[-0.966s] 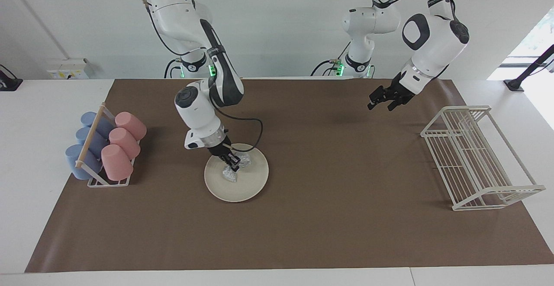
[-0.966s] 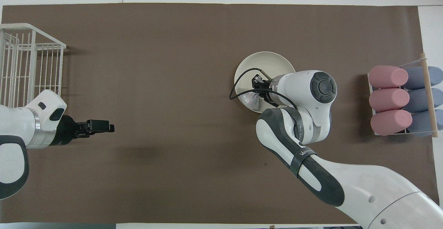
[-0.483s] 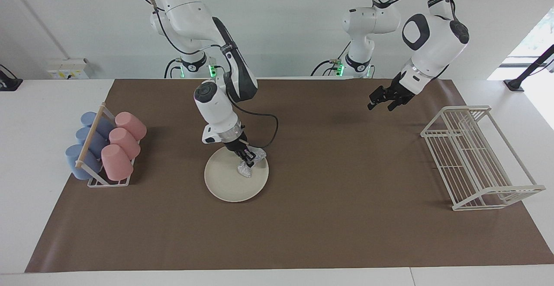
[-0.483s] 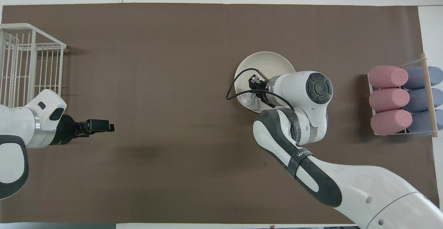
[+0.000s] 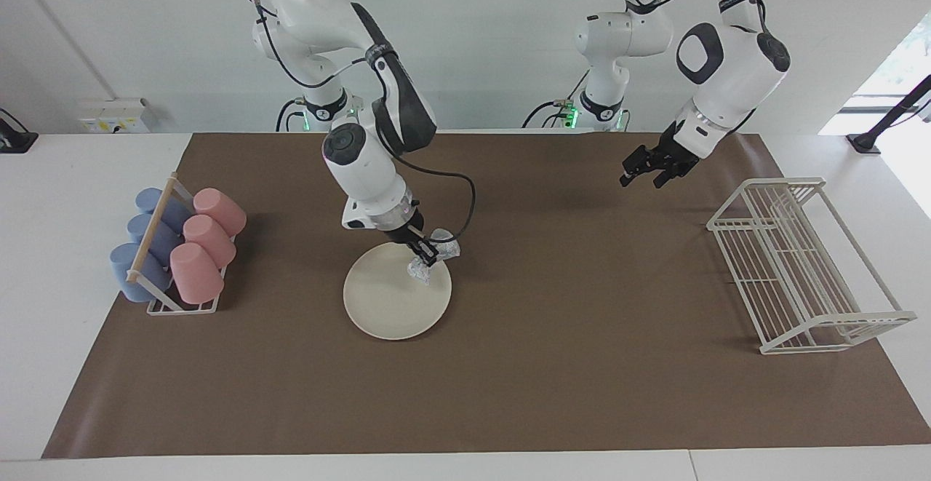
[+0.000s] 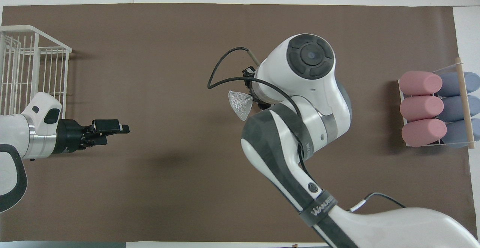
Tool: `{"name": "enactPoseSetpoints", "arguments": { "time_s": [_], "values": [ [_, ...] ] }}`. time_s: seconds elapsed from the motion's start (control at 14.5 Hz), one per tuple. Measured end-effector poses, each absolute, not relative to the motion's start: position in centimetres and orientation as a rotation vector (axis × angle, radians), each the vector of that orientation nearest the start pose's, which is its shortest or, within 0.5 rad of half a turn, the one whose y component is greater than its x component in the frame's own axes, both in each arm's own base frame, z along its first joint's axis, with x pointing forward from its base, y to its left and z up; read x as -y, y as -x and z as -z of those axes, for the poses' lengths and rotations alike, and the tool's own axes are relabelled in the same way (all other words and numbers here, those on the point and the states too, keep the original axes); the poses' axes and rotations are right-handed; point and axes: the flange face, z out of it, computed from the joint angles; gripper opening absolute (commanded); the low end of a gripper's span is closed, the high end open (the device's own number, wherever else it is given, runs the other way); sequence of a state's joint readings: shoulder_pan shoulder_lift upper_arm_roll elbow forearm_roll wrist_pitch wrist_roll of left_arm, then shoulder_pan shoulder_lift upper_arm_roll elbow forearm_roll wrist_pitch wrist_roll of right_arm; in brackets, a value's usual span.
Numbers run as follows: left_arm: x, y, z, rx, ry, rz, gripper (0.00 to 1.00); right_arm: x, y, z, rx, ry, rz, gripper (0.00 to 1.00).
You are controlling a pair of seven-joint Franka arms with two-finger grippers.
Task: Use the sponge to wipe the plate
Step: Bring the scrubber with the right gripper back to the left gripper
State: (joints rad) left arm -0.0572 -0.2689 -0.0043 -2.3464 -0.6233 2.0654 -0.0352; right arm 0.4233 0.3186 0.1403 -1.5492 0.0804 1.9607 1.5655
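We see the right gripper (image 5: pixel 425 254) clamped on the sponge (image 5: pixel 435 255) over the plate (image 5: pixel 385 306) rim at one o'clock; the left gripper (image 5: pixel 646 172) waits, fingers apart, over bare mat (image 5: pixel 553 364).

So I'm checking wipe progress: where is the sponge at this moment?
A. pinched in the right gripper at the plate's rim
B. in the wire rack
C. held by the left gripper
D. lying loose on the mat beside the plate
A: the right gripper is shut on the sponge over the rim of the plate.
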Motion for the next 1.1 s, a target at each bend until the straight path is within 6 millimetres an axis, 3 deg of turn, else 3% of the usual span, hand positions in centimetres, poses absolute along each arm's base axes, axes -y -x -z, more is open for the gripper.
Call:
{"name": "enactPoseSetpoints", "arguments": {
  "time_s": [0.07, 0.21, 0.34, 0.62, 1.1],
  "values": [
    [6.4, -46.1, -44.9, -0.399, -2.496, 0.057, 1.00, -37.1, -55.1, -50.8, -1.533, 2.612, -0.099, 0.00],
    [7.7, -46.3, -46.3, -0.430, -2.349, 0.099, 1.00, -38.2, -53.2, -56.0, -1.633, 2.601, -0.129, 0.00],
    [8.7, -46.3, -48.0, -0.395, -2.238, 0.144, 1.00, -39.2, -51.8, -58.7, -1.718, 2.556, -0.139, 0.00],
    [9.8, -45.7, -49.7, -0.302, -2.054, 0.225, 1.00, -44.4, -47.6, -58.5, -1.841, 2.495, -0.153, 0.00],
    [11.4, -44.2, -50.2, -0.075, -1.940, 0.218, 0.98, -45.0, -47.5, -58.6, -1.838, 2.471, -0.144, 0.00]
  ]
}}
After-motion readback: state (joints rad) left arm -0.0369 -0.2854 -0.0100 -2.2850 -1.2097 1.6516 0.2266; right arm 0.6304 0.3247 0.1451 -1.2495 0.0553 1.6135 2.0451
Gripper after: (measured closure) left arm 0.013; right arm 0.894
